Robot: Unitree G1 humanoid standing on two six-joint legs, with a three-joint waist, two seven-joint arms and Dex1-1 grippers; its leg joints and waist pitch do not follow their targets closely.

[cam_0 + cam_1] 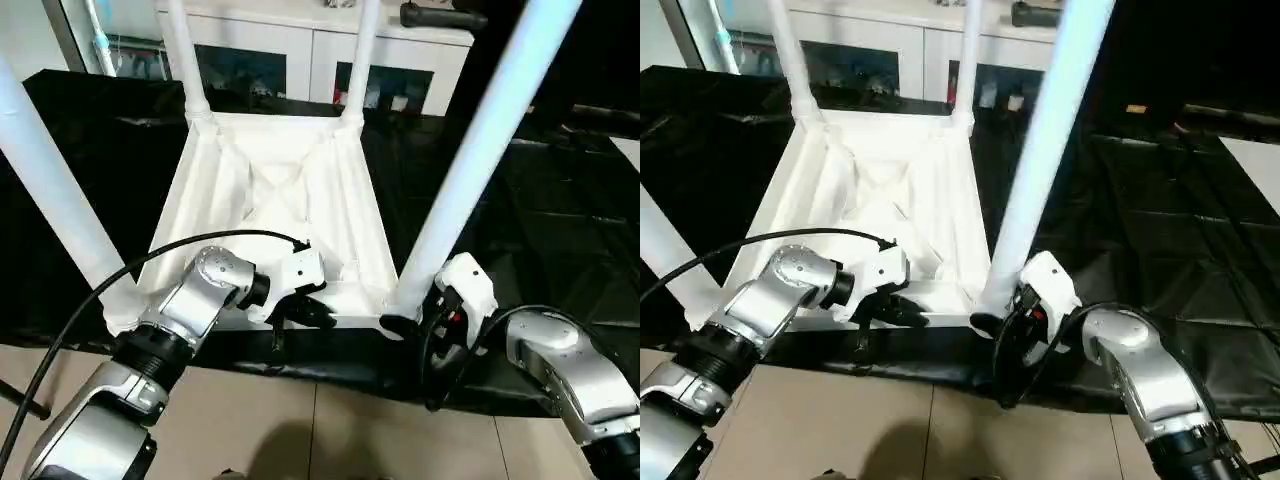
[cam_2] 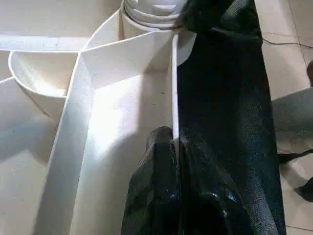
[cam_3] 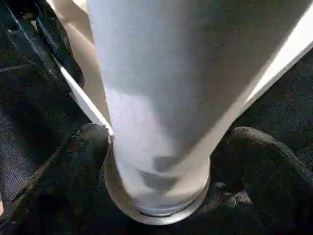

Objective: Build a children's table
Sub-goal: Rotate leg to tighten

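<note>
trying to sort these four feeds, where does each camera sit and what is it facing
Left eye: on the head, looking down at the upturned tabletop and legs, over both forearms.
Right eye: beside it, same scene.
Left wrist: looks along the left gripper, shut on the tabletop's near rim.
Right wrist: looks along the open right gripper at the near right leg, a finger either side.
Shared: both wrist views show that leg's corner.

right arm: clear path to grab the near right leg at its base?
Probably yes. The right gripper already sits at the base of the near right leg, open, one finger on each side of the tube where it enters the tabletop socket. Nothing stands between them.
</note>
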